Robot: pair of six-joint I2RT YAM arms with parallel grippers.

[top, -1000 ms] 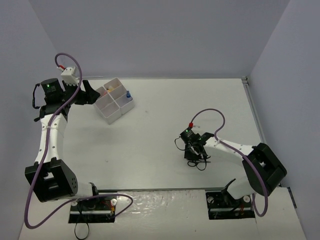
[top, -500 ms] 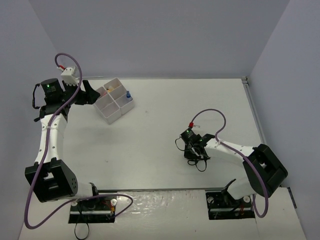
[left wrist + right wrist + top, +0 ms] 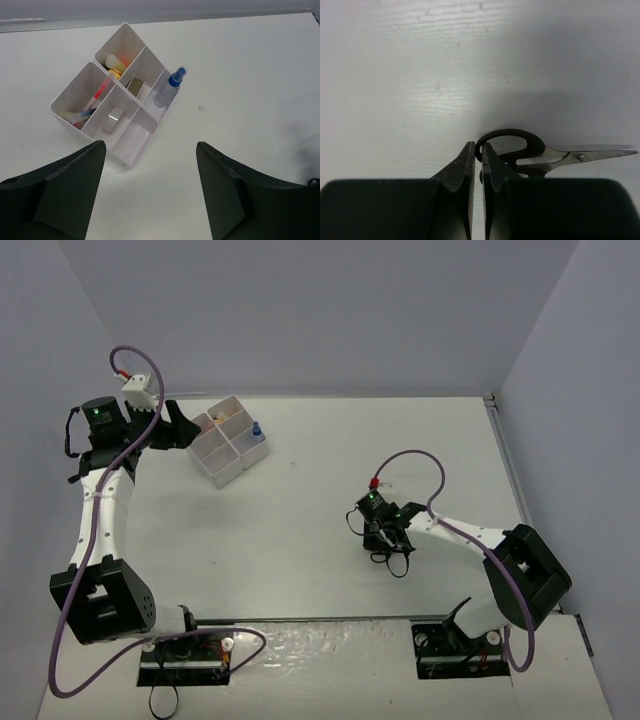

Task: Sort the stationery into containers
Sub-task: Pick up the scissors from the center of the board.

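Observation:
The black-handled scissors (image 3: 512, 136) lie on the table with their blades (image 3: 592, 154) pointing right in the right wrist view. My right gripper (image 3: 476, 148) is shut on the left rim of one handle loop. From above, that gripper (image 3: 383, 538) sits right of centre with the scissors (image 3: 399, 563) partly under it. The white six-compartment tray (image 3: 131, 39) stands ahead of my open left gripper (image 3: 150, 146), which holds nothing. It contains a yellow highlighter (image 3: 115, 62), thin pens (image 3: 99, 94) and a blue-capped bottle (image 3: 168, 89).
In the top view the tray (image 3: 243, 458) stands at the back left, close to my left gripper (image 3: 180, 426). White walls enclose the table on the left, back and right. The arm bases occupy the near edge.
My right gripper's jaws have closed on the scissors' handle loop, and the gripper has shifted slightly toward the back left. The left arm has not moved.

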